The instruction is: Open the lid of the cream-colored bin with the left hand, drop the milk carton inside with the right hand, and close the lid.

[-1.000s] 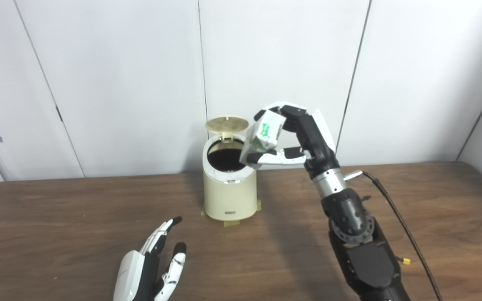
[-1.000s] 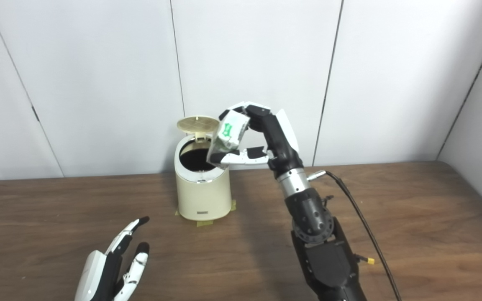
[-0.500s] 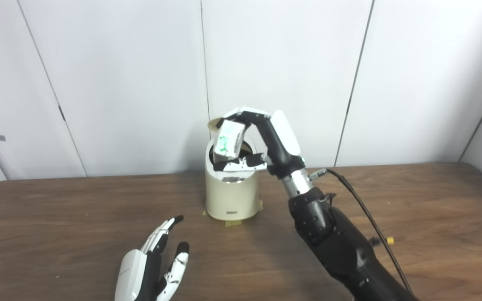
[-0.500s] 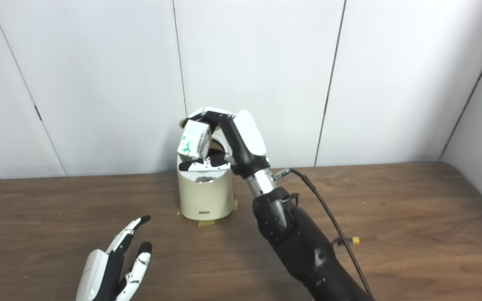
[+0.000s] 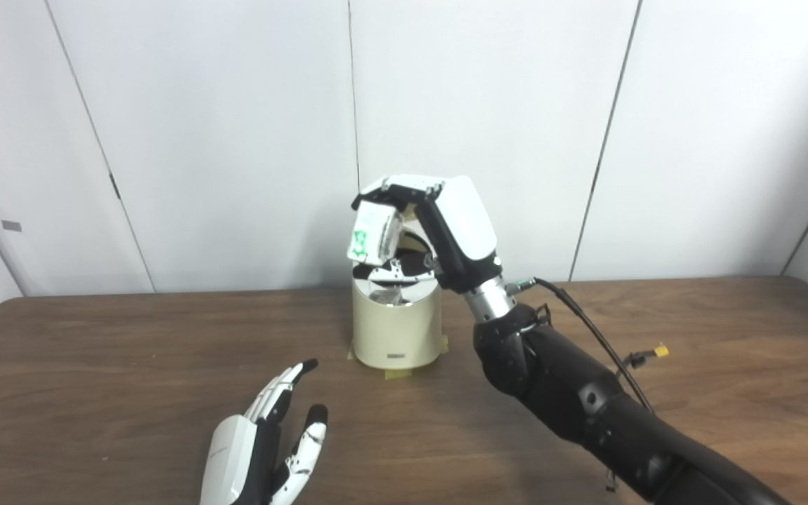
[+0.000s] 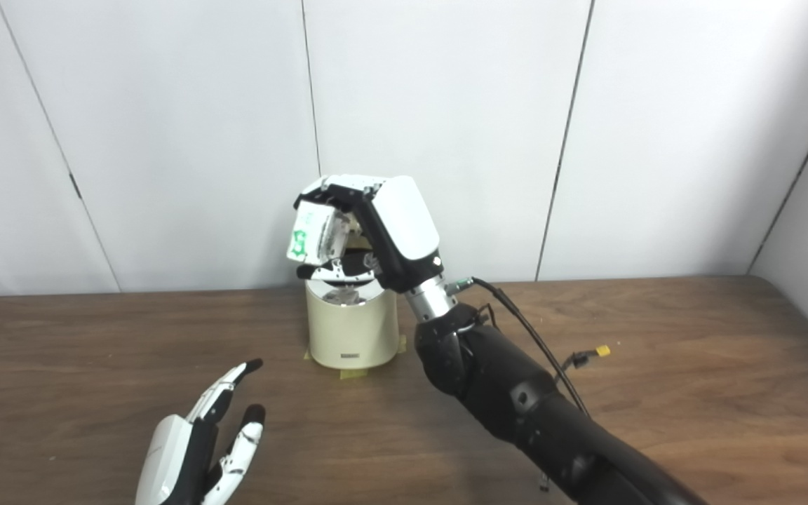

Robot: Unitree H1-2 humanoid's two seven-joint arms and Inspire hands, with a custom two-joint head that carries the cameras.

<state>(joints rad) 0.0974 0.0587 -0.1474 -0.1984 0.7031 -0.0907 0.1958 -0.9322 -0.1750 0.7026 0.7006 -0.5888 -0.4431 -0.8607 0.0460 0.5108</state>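
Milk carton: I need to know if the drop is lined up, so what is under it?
The milk carton hangs in the right hand above the bin, over its left rim. The opening's dark interior is mostly covered by the hand.

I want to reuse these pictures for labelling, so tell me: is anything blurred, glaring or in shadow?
Left eye view: sharp enough; the carton print is soft, and the bin rim gives a small glint. Right eye view: even light, with a soft shadow on the table beside the right arm.

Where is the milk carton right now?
The milk carton is up in the right hand, held just above the open cream-colored bin at the middle of the table.
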